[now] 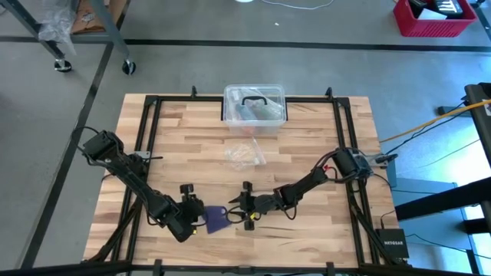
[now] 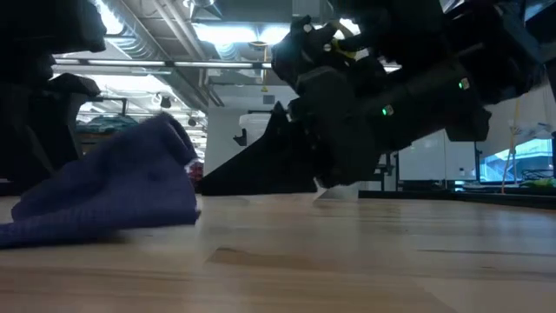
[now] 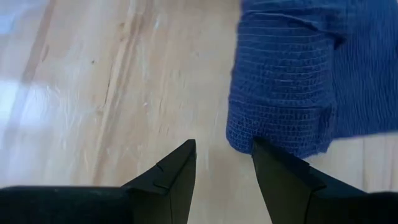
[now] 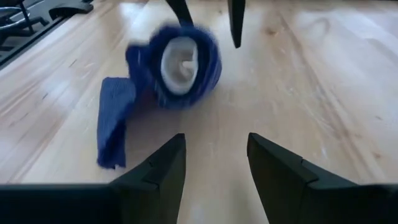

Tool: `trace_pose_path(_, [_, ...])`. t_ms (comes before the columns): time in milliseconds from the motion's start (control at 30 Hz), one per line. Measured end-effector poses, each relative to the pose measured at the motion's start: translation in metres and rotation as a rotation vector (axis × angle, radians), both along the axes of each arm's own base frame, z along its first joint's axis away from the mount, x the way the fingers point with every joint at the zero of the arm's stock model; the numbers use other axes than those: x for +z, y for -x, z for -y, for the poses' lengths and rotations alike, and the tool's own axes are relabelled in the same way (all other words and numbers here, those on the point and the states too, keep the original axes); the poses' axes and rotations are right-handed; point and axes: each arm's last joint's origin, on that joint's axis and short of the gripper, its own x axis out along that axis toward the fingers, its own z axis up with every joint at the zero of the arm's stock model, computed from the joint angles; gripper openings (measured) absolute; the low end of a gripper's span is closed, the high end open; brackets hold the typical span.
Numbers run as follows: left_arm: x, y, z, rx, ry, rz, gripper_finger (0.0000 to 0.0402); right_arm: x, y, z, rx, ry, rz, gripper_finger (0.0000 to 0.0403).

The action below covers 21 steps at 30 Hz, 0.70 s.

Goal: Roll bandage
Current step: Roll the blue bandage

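Partly rolled, bandage (image 4: 180, 65) sits between open claws.

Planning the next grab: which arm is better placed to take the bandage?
Probably the left. Its open gripper sits right at the bandage, one finger at the fabric's edge. The right gripper is open too, but bare table lies between it and the roll.
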Motion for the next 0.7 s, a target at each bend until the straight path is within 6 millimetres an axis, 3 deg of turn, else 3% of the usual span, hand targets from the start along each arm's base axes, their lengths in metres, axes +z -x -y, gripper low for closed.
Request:
trace_pose_path(467, [0.004, -0.008, -0.006, -0.106, -0.048, -0.054, 0.0153, -0.001, -0.001, 0.002, 0.012, 0.029, -0.025, 0.0175])
trace_pose_path(633, [0.027, -0.005, -0.003, -0.046, 0.031, -0.030, 0.0153, 0.021, 0.003, 0.003, 0.017, 0.049, -0.056, 0.0175])
trace_pose_path(700, [0.027, 0.000, -0.001, -0.053, 0.039, -0.034, 0.0153, 0.029, 0.005, 0.003, 0.017, 0.050, -0.072, 0.0175])
